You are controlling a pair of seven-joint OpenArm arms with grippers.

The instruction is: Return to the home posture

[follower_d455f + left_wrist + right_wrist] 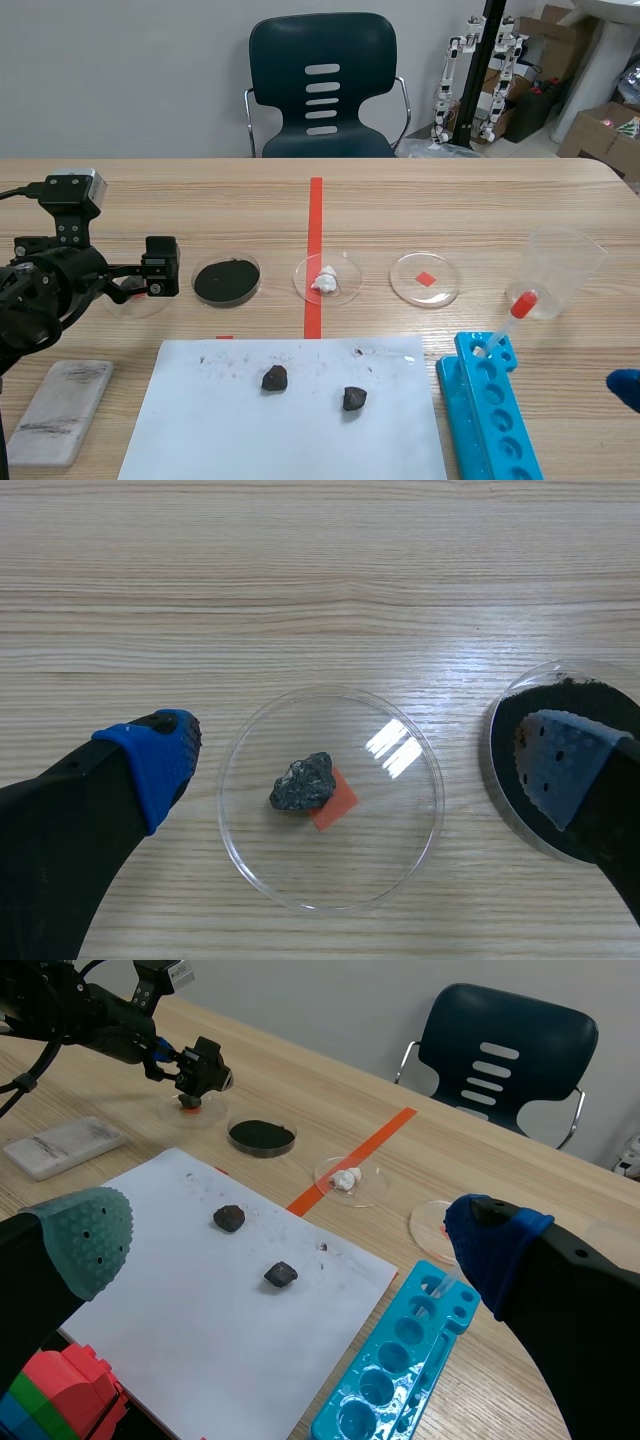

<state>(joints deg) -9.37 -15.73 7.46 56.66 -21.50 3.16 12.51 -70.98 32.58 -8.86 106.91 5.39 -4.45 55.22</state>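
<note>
Here, left gripper (360,755) and right gripper (288,1235) gape wide over the wooden table (450,210), a chair (322,85) and seemingly boxes (600,125) behind.

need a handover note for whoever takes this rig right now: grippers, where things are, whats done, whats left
Left gripper: open, empty, over the clear round petri dish that holds a dark grey rock.
Right gripper: open, empty, high up, to the right of the blue plastic tube rack.
Done: the rock lies free in the dish.
Left: home posture seemingly not reached; the left arm is stretched out over the dish, so bring both arms home.
</note>
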